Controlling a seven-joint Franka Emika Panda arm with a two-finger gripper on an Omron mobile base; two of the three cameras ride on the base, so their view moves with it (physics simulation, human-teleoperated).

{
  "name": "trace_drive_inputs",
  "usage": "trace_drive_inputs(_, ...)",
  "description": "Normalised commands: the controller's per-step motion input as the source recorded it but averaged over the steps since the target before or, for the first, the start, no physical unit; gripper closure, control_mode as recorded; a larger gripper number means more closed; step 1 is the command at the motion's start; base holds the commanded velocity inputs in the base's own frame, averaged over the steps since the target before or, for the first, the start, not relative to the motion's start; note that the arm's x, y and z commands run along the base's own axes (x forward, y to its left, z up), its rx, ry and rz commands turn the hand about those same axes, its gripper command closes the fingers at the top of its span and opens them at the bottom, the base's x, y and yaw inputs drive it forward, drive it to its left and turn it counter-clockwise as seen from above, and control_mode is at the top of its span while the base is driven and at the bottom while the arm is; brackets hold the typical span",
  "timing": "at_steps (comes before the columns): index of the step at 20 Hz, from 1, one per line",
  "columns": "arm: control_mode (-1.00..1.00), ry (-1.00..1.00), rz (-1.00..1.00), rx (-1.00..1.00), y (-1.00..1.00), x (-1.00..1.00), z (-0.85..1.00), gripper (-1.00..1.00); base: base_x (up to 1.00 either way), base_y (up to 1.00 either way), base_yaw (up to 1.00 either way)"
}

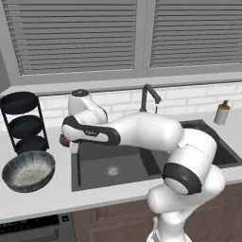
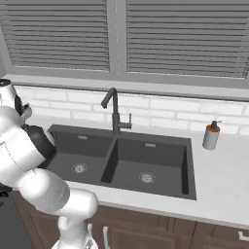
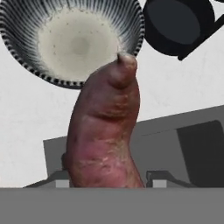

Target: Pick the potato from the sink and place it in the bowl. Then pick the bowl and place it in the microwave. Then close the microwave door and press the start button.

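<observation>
My gripper (image 3: pixel 107 181) is shut on the potato (image 3: pixel 105 131), a reddish-brown tuber that sticks out between the fingers toward the bowl. In the left base view the gripper (image 1: pixel 67 143) holds the potato (image 1: pixel 63 140) above the counter, at the left edge of the dark sink (image 1: pixel 113 165). The bowl (image 1: pixel 28 171) sits on the counter left of the sink, its speckled inside bare (image 3: pixel 72 39). The potato is apart from the bowl and short of its rim. The microwave and its door are out of view.
A black tiered rack (image 1: pixel 23 123) stands behind the bowl. A dark faucet (image 2: pixel 114 112) rises behind the double sink (image 2: pixel 126 165). A soap dispenser (image 2: pixel 211 135) stands at the right on the counter. An appliance front (image 1: pixel 33 229) shows under the counter.
</observation>
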Motion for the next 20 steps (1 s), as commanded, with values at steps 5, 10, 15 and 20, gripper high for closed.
trace_drive_inputs(5, -1.0, 0.0, -0.12, -0.04, 1.0, -0.04, -0.06, 1.0, 0.0, 0.0, 0.0)
trace_drive_inputs(10, -1.0, 0.0, -0.16, 0.0, 1.0, -0.02, 0.0, 1.0, 0.0, 0.0, 0.0)
trace_drive_inputs(15, -1.0, -0.03, -0.09, 0.0, 0.75, 0.0, -0.44, 1.0, 0.0, 0.0, 0.0)
trace_drive_inputs(20, -1.0, -0.04, -0.09, 0.0, 0.48, 0.02, -0.4, 1.0, 0.0, 0.0, 0.0)
